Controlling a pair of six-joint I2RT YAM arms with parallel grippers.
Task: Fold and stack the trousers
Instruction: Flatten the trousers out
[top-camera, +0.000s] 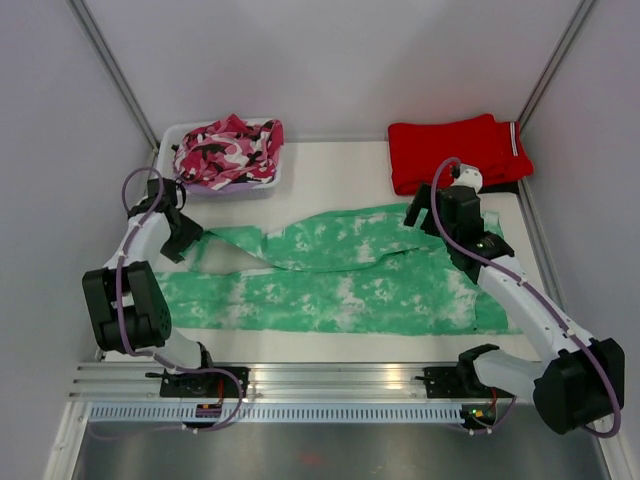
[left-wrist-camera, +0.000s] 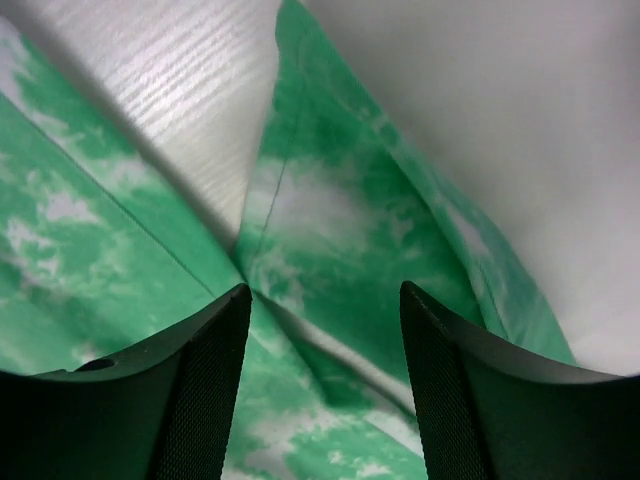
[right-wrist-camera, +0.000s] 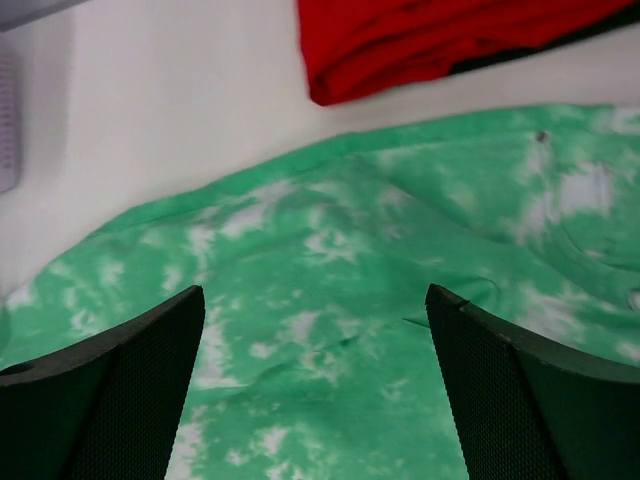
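Top external: trousers (top-camera: 340, 290) spread across bench (top-camera: 340, 170).
Left hand (left-wrist-camera: 322, 300): fingers apart, holding nothing.
Right hand (right-wrist-camera: 315, 300): wide apart, holding nothing.

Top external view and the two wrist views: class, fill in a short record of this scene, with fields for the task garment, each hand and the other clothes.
task garment: mint green trousers, spread lengthwise across the table, not yet folded
left hand: open, over a fold of a trouser leg at the left end
right hand: open, over the fabric near the right end
red trousers: folded, far right corner
camouflage garment: bunched in a white bin, far left
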